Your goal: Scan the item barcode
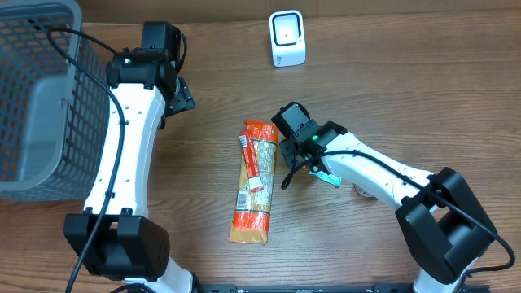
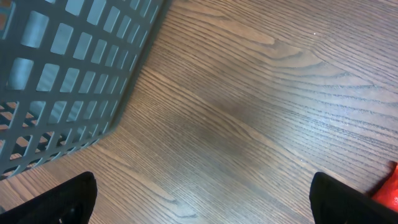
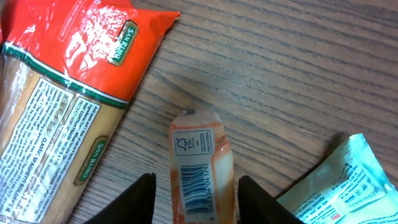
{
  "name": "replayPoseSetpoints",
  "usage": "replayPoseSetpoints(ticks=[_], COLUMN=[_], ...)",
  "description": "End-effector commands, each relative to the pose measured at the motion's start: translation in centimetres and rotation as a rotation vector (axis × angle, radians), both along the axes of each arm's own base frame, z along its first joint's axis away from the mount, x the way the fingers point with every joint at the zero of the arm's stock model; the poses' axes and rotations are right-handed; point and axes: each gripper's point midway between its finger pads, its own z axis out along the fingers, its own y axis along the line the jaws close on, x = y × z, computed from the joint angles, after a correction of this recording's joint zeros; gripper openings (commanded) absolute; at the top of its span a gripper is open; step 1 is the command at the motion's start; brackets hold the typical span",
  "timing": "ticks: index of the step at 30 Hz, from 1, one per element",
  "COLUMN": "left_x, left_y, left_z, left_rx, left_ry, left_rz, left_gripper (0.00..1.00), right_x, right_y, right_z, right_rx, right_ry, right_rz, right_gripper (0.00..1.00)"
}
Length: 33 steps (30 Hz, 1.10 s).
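**While Straddled by Parted Jaws, a Small Packet Lies on the Table**

Where the wooden table [image 1: 407, 81] is seen from overhead, its far left corner is taken up by a grey mesh basket [image 1: 41, 98]. The left arm [image 1: 122, 155] is stretched alongside the basket. The left gripper [image 2: 205, 202] is held wide open above bare wood, with nothing between its fingers. The right arm [image 1: 374, 175] is extended from the near right.

A long San Remo pasta packet [image 1: 254, 187] is laid flat at the table's middle. A white barcode scanner [image 1: 287, 38] is stood near the far edge, well apart from the packets.

A teal packet [image 3: 348, 180] is seen just beside the right gripper [image 3: 198, 180], whose jaws are parted on either side of a small peach-coloured packet [image 3: 202, 143]. This packet is laid on the wood between the pasta packet and the teal packet, with its barcode [image 3: 194, 177] upward. A strip of table is visible between it and one finger, so no grip is shown.
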Motion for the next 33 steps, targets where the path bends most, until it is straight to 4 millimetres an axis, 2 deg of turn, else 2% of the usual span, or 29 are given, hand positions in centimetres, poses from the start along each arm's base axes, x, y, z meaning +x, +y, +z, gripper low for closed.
replayPoseSetpoints(ticks=[1, 8, 9, 11, 13, 14, 18, 20, 21, 22, 23, 24, 26, 27, 28, 30, 32, 33], left_x=[0.19, 0.19, 0.19, 0.19, 0.19, 0.19, 0.20, 0.20, 0.20, 0.20, 0.19, 0.19, 0.19, 0.19, 0.19, 0.20, 0.20, 0.19], left_y=[-0.29, -0.29, -0.29, -0.29, -0.29, -0.29, -0.29, -0.29, -0.29, -0.29, -0.29, -0.29, -0.29, -0.29, -0.29, -0.29, -0.29, -0.29], left_z=[0.63, 0.63, 0.63, 0.63, 0.63, 0.63, 0.63, 0.63, 0.63, 0.63, 0.63, 0.63, 0.63, 0.63, 0.63, 0.63, 0.63, 0.63], left_rx=[-0.003, -0.003, -0.003, -0.003, -0.003, -0.003, -0.003, -0.003, -0.003, -0.003, -0.003, -0.003, -0.003, -0.003, -0.003, -0.003, -0.003, -0.003], left_ry=[-0.021, -0.021, -0.021, -0.021, -0.021, -0.021, -0.022, -0.022, -0.022, -0.022, -0.021, -0.021, -0.021, -0.021, -0.021, -0.022, -0.022, -0.021], left_rz=[-0.005, -0.005, -0.005, -0.005, -0.005, -0.005, -0.005, -0.005, -0.005, -0.005, -0.005, -0.005, -0.005, -0.005, -0.005, -0.005, -0.005, -0.005], left_gripper=[1.00, 1.00, 1.00, 1.00, 1.00, 0.99, 0.99, 1.00, 1.00, 1.00, 1.00, 1.00, 1.00, 1.00, 1.00, 1.00, 1.00, 1.00], right_x=[-0.27, -0.52, -0.52, -0.52, -0.52, -0.52, -0.53, -0.52, -0.51, -0.51, -0.51, -0.51, -0.52, -0.52, -0.51, -0.51, -0.48, -0.43], right_y=[0.07, -0.15, -0.15, -0.15, -0.16, -0.16, -0.18, -0.18, -0.17, -0.17, -0.17, -0.17, -0.18, -0.18, -0.17, -0.17, -0.15, -0.10], right_z=[-0.12, -0.30, -0.30, -0.30, -0.30, -0.30, -0.31, -0.30, -0.30, -0.30, -0.30, -0.30, -0.30, -0.30, -0.30, -0.30, -0.28, -0.25], right_rx=[0.002, -0.009, -0.009, -0.009, -0.009, -0.009, -0.010, -0.009, -0.009, -0.009, -0.009, -0.009, -0.009, -0.009, -0.009, -0.009, -0.008, -0.006], right_ry=[0.004, 0.016, 0.016, 0.016, 0.016, 0.016, 0.017, 0.016, 0.016, 0.016, 0.016, 0.016, 0.016, 0.016, 0.016, 0.016, 0.015, 0.013], right_rz=[0.006, 0.006, 0.006, 0.006, 0.006, 0.006, 0.006, 0.006, 0.006, 0.006, 0.006, 0.006, 0.006, 0.006, 0.006, 0.006, 0.006, 0.006], right_gripper=[0.38, 0.32, 0.33, 0.42, 0.44, 0.42, 0.20, 0.17, 0.19, 0.26, 0.38, 0.43, 0.47, 0.46, 0.39, 0.19, 0.18, 0.28])
